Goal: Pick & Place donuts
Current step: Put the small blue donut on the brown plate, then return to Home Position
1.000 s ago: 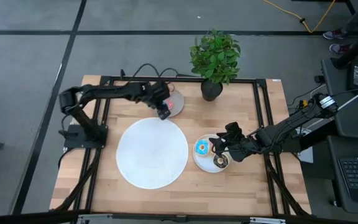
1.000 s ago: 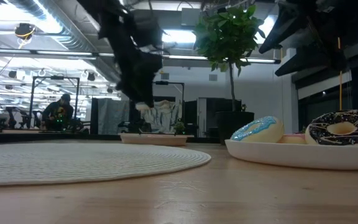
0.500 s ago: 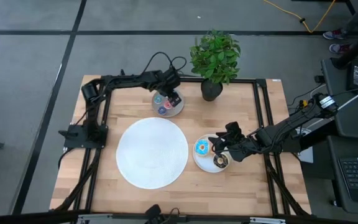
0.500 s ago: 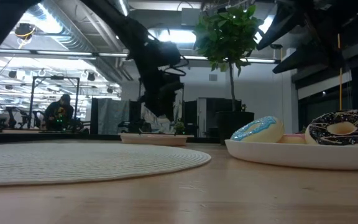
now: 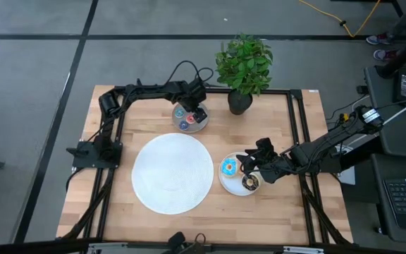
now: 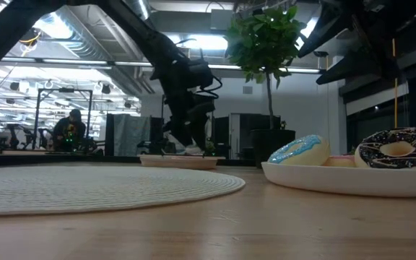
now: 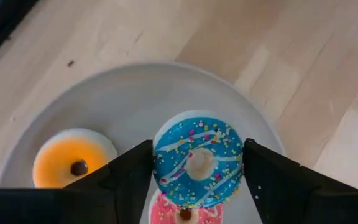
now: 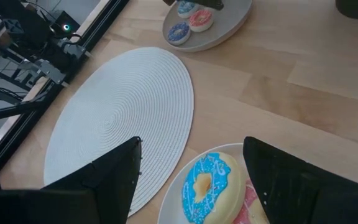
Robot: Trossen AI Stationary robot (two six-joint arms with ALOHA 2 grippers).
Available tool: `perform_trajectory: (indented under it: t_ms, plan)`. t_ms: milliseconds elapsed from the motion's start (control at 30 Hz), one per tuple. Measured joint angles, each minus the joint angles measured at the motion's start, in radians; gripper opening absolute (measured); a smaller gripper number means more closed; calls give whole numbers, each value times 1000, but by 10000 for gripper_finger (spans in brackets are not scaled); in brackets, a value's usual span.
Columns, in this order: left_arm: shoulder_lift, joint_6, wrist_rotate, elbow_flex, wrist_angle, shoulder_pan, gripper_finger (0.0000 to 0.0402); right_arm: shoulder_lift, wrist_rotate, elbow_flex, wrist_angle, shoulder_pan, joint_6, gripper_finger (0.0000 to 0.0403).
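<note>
My left gripper hangs over the small grey plate at the table's far side, shut on a tiny teal donut with sprinkles. An orange donut, a red-pink one and a dark blue one lie on that plate. My right gripper hovers open above the white plate, which carries a larger blue donut, a chocolate donut and a pink donut. My left gripper holds the teal donut by opposite sides of its outer rim, pinched between the two fingers, which point down from above. The donut lies flat in the hold, icing up, over the grey plate and partly covering the red-pink donut; whether it rests on the plate I cannot tell.
A large white round mat fills the table's middle, between the two plates. A potted plant stands at the far edge, just right of the grey plate. Black frame rails run along the table's sides. A person sits far off in the room.
My left gripper has moved from the mat's far edge toward the table's far right, over the grey plate, and has come down close to it, carrying the teal donut.
</note>
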State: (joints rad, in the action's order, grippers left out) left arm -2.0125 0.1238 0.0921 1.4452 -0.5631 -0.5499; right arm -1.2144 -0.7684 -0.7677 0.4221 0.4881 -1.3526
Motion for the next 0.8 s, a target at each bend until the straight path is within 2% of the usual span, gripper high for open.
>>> perform_trajectory:
  t_ms: [333, 567, 800]
  plan:
    - [0, 4, -3, 0, 2, 0, 279, 0, 0, 0, 0, 0, 1, 283]
    - [15, 30, -3, 0, -61, 4, 281, 0, 1, 0, 0, 0, 3, 283]
    - [35, -47, -13, -1, -120, 66, 279, 0, 2, 0, 17, 0, 8, 283]
